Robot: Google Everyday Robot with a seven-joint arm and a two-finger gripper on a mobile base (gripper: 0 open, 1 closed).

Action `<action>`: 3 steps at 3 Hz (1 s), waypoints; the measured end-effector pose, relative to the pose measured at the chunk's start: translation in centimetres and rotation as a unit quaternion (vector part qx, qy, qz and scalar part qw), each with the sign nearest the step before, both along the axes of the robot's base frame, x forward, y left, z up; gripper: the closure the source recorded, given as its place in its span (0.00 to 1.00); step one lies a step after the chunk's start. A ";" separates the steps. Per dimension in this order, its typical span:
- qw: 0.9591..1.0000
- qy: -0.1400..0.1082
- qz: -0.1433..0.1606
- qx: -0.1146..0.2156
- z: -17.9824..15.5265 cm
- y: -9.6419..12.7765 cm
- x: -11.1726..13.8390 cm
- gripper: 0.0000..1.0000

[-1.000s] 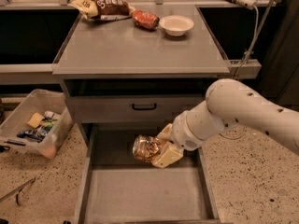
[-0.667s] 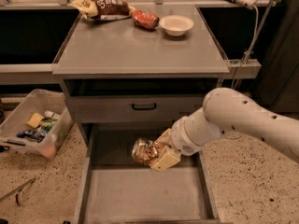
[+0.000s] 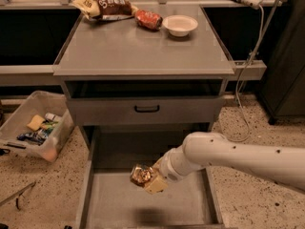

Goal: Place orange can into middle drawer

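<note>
The orange can (image 3: 140,174) is crushed, shiny gold-orange. My gripper (image 3: 148,178) is shut on it and holds it above the open middle drawer (image 3: 190,204), over the left-centre part of its grey floor. A shadow lies on the drawer floor below it. My white arm (image 3: 228,156) reaches in from the right. The can does not touch the drawer floor.
A grey drawer front with a black handle (image 3: 147,109) is above the open drawer. On the cabinet top (image 3: 143,51) lie a chip bag (image 3: 102,6), a red can (image 3: 148,19) and a white bowl (image 3: 180,25). A clear bin (image 3: 33,125) of items stands on the floor at left.
My gripper has moved down and a little to the left with the can, nearer the front of the open drawer.
</note>
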State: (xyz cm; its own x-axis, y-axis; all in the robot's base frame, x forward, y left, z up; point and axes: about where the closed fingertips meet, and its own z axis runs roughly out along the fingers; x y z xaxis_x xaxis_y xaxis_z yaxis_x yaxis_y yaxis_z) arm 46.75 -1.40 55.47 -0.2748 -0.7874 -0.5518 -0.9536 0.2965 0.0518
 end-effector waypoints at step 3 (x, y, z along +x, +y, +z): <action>0.996 -0.006 -0.086 0.021 -5.5 1.4 2.9 1.00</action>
State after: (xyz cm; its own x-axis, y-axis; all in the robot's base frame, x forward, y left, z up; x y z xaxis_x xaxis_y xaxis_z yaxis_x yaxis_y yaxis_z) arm 49.60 0.02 50.02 -0.3970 -0.7046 -0.5882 -0.8892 0.4540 0.0562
